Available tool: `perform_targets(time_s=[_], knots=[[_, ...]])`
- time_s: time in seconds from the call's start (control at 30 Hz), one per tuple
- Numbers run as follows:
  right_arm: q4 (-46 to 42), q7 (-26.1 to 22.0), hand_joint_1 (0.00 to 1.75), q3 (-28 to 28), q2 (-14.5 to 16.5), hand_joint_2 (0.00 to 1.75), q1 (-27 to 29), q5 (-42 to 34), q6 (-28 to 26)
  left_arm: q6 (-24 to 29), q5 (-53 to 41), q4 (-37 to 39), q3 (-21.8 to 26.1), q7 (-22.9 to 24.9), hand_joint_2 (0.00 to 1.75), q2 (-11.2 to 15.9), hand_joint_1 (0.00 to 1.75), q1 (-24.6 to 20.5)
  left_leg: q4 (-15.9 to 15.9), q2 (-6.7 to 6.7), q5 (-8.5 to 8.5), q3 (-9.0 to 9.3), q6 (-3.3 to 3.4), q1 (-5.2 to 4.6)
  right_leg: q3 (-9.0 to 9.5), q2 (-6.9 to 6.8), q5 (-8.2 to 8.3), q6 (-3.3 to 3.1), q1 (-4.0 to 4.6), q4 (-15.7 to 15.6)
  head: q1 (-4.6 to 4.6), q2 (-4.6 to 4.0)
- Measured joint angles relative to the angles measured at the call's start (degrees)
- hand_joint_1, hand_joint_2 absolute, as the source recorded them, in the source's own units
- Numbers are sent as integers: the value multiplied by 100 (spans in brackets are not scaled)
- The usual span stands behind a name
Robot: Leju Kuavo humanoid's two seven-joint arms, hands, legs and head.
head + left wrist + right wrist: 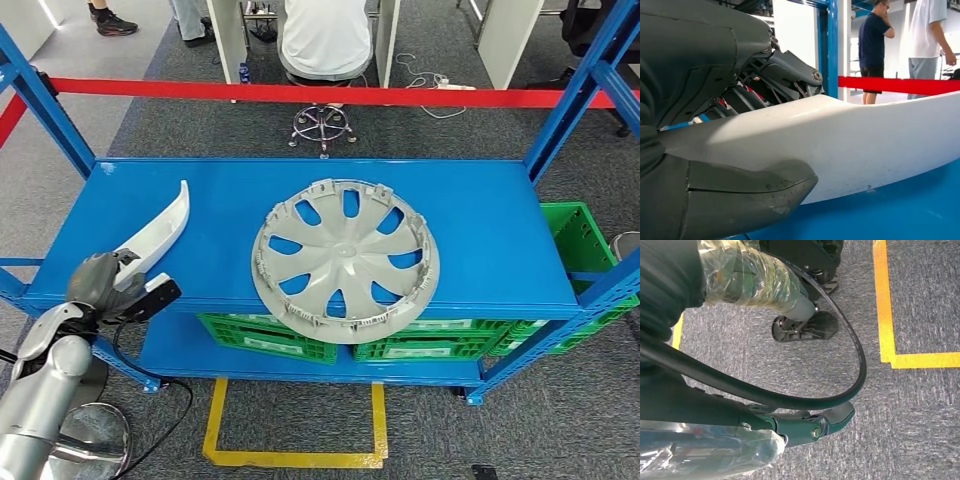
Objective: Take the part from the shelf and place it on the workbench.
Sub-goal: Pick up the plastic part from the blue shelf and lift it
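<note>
Blue shelf [468,240]: left hand [113,285] grasping white part [162,232] at near end; lift level, clear of hubcap [346,260] beyond fingers.

blue shelf [468,215] carries a white part [162,228] and hubcap [346,262].

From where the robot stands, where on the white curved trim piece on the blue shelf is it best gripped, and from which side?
Probably the near, wider end of the white curved trim piece, approached from the shelf's front edge. That end points toward the robot at the edge of the blue shelf, while the far tip narrows and curls away. The left robot hand is already there, thumb and fingers on opposite faces.
</note>
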Motion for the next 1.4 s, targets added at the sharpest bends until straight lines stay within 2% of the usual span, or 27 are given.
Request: perform_targets(time_s=[0.3,0.6,0.83,1.03,1.2,1.4], knots=[[26,0,0,-2,0,175,-6,55,8,452,-8,-360,16,-395,175,-30,175,290,0,0,-1,-1,0,0,-2,1,0,0,0,0,1,0],[37,0,0,-32,0,175,-5,58,2,644,158,-791,85,-689,175,-104,175,601,0,1,-1,-1,0,0,-2,2,0,0,0,0,1,0],[39,-15,0,-186,21,175,49,14,-79,787,821,-1847,84,-1263,175,-366,175,1313,0,2,-5,-3,3,0,-4,4,-2,1,-1,-3,1,0],[38,-176,0,-379,34,175,138,-126,244,1027,867,-2634,38,-1592,175,-527,175,1871,0,2,-8,-3,3,0,-4,4,-3,1,0,-5,0,0],[38,-225,0,-530,38,175,197,-156,312,1271,866,-3185,-45,-1897,175,-642,175,2306,0,2,-8,-3,3,0,-3,3,-3,1,0,-5,0,0],[39,-234,0,-652,46,175,220,-143,309,1415,827,-3602,-163,-2055,175,-717,175,2588,0,2,-8,-2,3,0,-2,3,-3,1,0,-5,1,0]])
